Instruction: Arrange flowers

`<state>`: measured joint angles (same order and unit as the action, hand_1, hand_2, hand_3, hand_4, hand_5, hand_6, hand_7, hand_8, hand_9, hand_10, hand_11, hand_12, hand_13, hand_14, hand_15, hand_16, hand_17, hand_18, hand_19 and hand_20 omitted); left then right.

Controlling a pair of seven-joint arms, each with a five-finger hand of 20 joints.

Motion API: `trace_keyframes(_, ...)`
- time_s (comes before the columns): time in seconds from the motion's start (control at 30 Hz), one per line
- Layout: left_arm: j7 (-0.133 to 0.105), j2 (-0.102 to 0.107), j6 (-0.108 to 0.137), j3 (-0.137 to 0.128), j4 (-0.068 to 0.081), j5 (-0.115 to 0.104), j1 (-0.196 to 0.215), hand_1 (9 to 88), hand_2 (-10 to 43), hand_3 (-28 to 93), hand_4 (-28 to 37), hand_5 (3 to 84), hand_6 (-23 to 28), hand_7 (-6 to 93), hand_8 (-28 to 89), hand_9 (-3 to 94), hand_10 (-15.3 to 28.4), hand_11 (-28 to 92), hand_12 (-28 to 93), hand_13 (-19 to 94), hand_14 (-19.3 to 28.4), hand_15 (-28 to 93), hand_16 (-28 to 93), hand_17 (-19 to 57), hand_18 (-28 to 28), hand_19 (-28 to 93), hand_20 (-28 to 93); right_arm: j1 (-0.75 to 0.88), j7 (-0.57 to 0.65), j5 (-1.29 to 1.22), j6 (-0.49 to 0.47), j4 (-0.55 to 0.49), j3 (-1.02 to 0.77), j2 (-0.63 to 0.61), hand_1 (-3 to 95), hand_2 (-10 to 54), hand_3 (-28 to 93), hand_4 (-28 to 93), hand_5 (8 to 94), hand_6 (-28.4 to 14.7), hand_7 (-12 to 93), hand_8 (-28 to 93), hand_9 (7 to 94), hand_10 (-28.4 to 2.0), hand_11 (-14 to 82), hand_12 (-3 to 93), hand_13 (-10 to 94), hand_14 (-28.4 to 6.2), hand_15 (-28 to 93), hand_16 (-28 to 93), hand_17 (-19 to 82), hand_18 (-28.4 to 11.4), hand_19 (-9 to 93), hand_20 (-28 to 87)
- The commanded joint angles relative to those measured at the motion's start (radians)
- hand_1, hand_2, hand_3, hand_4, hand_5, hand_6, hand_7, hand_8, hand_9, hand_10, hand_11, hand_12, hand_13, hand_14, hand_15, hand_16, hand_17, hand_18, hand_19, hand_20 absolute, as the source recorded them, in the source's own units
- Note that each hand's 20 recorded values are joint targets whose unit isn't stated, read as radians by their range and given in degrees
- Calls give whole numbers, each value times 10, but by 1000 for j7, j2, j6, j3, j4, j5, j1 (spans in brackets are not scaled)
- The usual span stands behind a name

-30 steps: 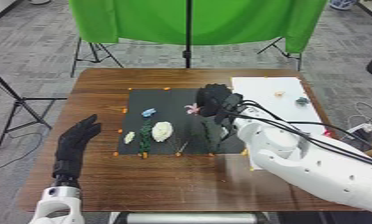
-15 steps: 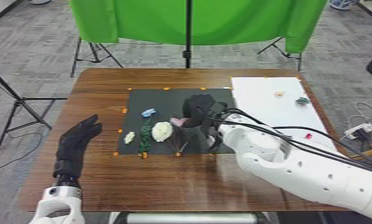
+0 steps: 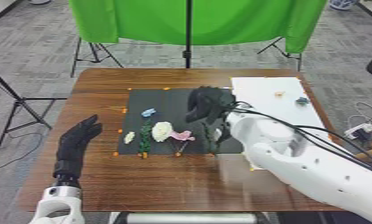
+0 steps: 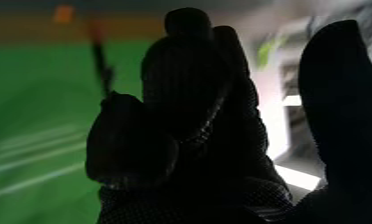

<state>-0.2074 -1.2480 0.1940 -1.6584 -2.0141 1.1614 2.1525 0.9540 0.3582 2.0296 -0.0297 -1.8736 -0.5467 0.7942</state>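
The pink, thin-stemmed artificial flower (image 3: 182, 135) lay on the dark rectangular mat (image 3: 167, 104), near and left of the black-fabric-gloved right hand (image 3: 205, 102) — thumb and fingers apart — its stem pointing near.

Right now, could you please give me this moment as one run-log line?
right hand: open, over dark mat | pink flower: on mat, beside larger white flower | left hand: open, left of mat

We see a brown wooden table (image 3: 169, 185). A big dark mat (image 3: 169, 102) lies on it, next to a white sheet (image 3: 253, 90). Little orange bits (image 3: 166, 88) dot the mat's edges.
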Motion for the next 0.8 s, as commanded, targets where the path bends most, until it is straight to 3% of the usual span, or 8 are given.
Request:
trace_keyframes(0.03, 12, -5, -4, -7, 0, 2, 17, 187, 68, 647, -283, 447, 51, 88, -53, 434, 130, 173, 149, 306, 168, 222, 28, 6, 143, 90, 196, 68, 248, 51, 35, 111, -272, -127, 348, -95, 639, -171, 610, -17, 116, -73, 661, -151, 124, 187, 853, -52, 548, 341, 584, -129, 932, 514)
trace_keyframes(0.37, 18, -2, -4, -8, 0, 5, 13, 188, 66, 648, -283, 448, 51, 88, -53, 434, 130, 173, 149, 306, 168, 220, 27, 6, 143, 90, 196, 112, 370, 21, -122, 321, -332, -154, 337, -95, 647, -172, 414, -20, 53, -55, 398, -197, 37, 146, 819, -64, 543, 295, 558, -131, 921, 424)
trace_keyframes(0.53, 19, -1, -7, -4, 2, 7, 6, 188, 67, 647, -283, 449, 51, 89, -53, 434, 131, 173, 149, 305, 168, 219, 28, 6, 143, 90, 196, 120, 387, 10, -126, 389, -307, -139, 337, -95, 647, -175, 391, -16, 52, -51, 379, -200, 34, 144, 817, -64, 546, 285, 557, -132, 921, 415)
trace_keyframes(0.8, 17, -5, 1, -1, 2, 4, 8, 189, 68, 647, -283, 448, 51, 88, -53, 434, 131, 174, 149, 305, 168, 220, 28, 6, 143, 90, 196, 133, 335, 6, -9, 458, -269, -123, 370, -95, 661, -196, 411, 3, 88, -64, 432, -186, 50, 154, 837, -52, 552, 269, 580, -120, 928, 394)
